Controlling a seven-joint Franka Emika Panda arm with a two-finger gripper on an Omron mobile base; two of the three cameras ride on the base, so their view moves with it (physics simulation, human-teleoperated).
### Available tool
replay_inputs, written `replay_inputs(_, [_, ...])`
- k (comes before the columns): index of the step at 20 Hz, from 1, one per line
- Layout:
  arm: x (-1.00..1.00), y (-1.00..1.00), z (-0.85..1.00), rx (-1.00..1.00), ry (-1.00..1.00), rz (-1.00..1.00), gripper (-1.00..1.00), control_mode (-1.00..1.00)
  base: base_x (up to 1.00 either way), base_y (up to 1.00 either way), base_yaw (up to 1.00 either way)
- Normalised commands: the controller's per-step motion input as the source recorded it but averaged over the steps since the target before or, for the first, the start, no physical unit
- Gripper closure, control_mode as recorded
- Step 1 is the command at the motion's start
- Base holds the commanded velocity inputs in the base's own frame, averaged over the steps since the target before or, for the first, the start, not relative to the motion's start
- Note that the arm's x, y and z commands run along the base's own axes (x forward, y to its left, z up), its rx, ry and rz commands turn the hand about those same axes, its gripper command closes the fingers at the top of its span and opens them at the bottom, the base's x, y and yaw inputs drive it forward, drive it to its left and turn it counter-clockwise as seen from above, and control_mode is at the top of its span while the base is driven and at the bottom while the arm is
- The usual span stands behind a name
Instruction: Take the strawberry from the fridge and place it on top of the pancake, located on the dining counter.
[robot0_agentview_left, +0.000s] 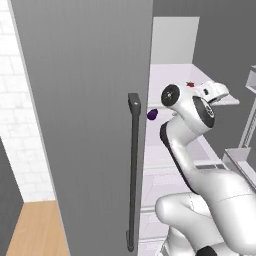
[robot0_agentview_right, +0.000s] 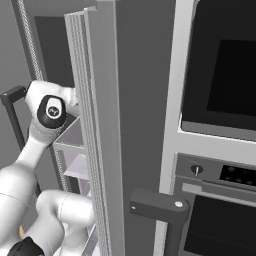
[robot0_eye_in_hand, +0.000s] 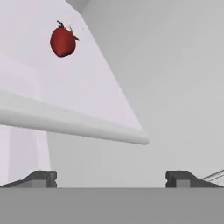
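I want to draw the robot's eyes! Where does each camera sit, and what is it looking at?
Left base view: behind the arm on its left, facing the fridge; the white arm reaches in toward the strawberry on a pale shelf, near a small purple fruit.
Right base view: behind the arm on its right, facing the open fridge door's edge and the black wall oven; the arm shows at lower left.
Hand view: on the hand, looking along the open jaws' dark tips at the strawberry.
Shared: both base views show the fridge and arm; left base and hand views show the strawberry.

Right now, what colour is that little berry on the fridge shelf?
The strawberry is red with a dark green top, clearest in the hand view.
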Motion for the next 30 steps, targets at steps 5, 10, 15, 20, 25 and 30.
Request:
replay_inputs(5, [0.01, 0.08, 0.27, 0.43, -0.17, 0.0, -1.0, -1.0, 0.0, 0.0, 0.0])
replay_inputs(10, [0.21, -0.09, 0.06, 0.47, -0.04, 0.0, -1.0, -1.0, 0.0, 0.0, 0.0])
replay_inputs(15, [0.46, 0.0, 0.06, 0.18, 0.01, 0.0, -1.0, -1.0, 0.0, 0.0, 0.0])
replay_inputs(20, [0.51, 0.08, 0.0, 0.02, 0.09, -0.02, -1.0, -1.0, 0.0, 0.0, 0.0])
replay_inputs(25, [0.35, -0.19, -0.03, 0.12, 0.01, 0.0, -1.0, -1.0, 0.0, 0.0, 0.0])
replay_inputs(30, [0.35, -0.23, -0.07, 0.14, 0.0, 0.0, -1.0, -1.0, 0.0, 0.0, 0.0])
